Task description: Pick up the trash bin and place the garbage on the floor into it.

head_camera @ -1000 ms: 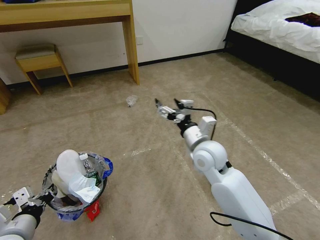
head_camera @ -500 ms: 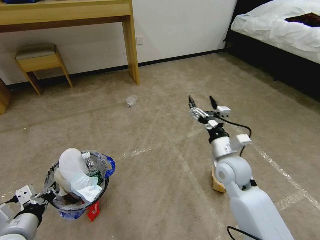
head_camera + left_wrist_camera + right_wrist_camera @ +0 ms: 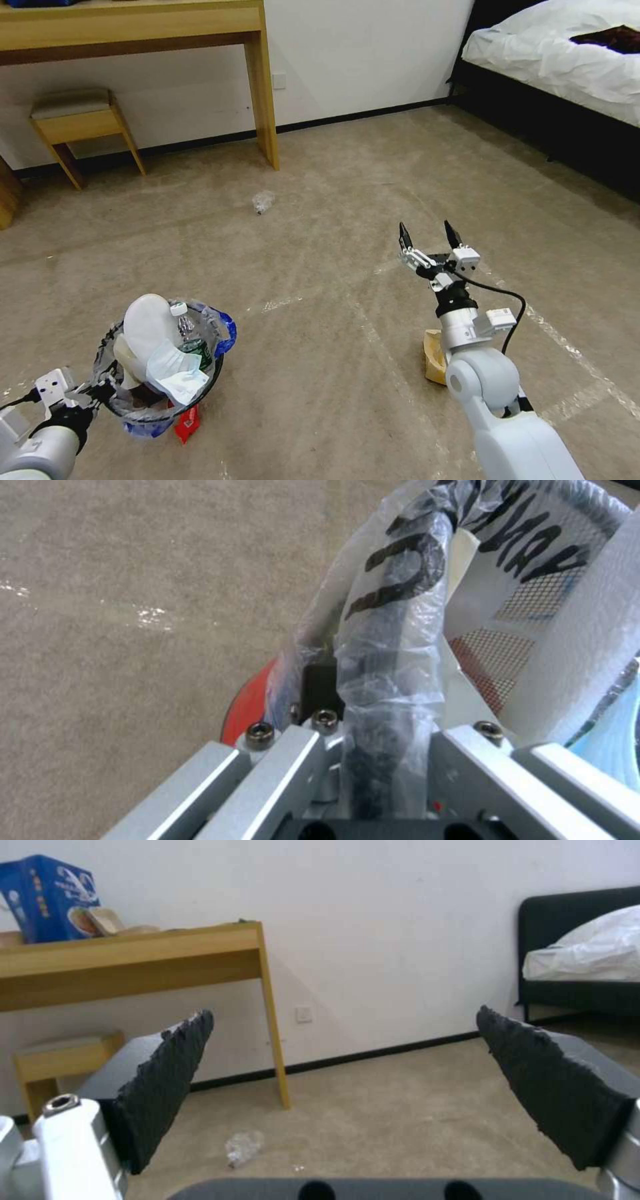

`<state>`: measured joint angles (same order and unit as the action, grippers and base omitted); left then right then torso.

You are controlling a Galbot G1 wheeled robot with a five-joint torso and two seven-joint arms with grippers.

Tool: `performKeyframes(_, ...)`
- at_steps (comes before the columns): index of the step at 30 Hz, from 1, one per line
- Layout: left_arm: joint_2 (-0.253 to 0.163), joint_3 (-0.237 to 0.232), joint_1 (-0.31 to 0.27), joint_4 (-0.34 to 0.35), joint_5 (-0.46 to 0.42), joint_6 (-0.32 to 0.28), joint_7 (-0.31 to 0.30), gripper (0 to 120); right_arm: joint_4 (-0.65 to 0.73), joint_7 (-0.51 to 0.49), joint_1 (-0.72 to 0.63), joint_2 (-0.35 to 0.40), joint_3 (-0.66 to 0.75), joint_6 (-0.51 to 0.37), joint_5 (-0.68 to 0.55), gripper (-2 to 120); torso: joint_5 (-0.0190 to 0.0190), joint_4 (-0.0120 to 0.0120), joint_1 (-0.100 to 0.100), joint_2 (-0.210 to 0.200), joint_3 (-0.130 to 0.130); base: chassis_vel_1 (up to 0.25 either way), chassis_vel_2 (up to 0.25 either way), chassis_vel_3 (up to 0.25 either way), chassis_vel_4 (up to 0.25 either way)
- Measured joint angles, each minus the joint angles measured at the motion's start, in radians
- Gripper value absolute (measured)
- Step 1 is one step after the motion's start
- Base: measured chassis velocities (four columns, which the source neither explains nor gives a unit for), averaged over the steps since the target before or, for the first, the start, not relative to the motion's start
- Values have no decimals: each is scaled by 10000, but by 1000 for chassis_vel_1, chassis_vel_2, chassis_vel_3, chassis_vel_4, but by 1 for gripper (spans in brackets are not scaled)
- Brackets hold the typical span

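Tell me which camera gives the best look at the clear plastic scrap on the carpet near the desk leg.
The head view: the clear plastic scrap lies fully visible on open carpet, ahead of the open right claw. The right wrist view catches it lower down, between its fingers, partly near the frame's edge. The left wrist view looks at the trash bin.

Even, bright indoor light fills the room, with only soft shadows under the bench (image 3: 133,27) and stool (image 3: 77,120). Pale streaks of glare lie on the carpet (image 3: 320,167). The head view bends straight lines near its edges. In the left wrist view the plastic bag (image 3: 400,630) shines and looks soft; the right wrist view is slightly hazy.
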<state>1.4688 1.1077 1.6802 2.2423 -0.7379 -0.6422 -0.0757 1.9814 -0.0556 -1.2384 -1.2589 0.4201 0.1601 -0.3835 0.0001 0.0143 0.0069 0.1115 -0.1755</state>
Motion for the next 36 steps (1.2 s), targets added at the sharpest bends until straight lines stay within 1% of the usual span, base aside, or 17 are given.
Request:
performKeyframes(8, 23, -49, 22, -1, 234, 34, 218, 1, 60, -12, -391, -182, 110, 105, 274, 100, 0, 0, 0, 0, -1, 0, 0, 0, 0)
performKeyframes(20, -32, -17, -46, -127, 250, 62, 278, 1, -82, -12, -470, -210, 87, 125, 601, 100, -1, -1, 0, 0, -1, 0, 0, 0, 0)
performKeyframes(36, -18, -48, -155, -340, 264, 57, 284, 1, -405, -15, -476, -270, -6, 286, 862, 100, -1, -1, 0, 0, -1, -80, -79, -79, -86)
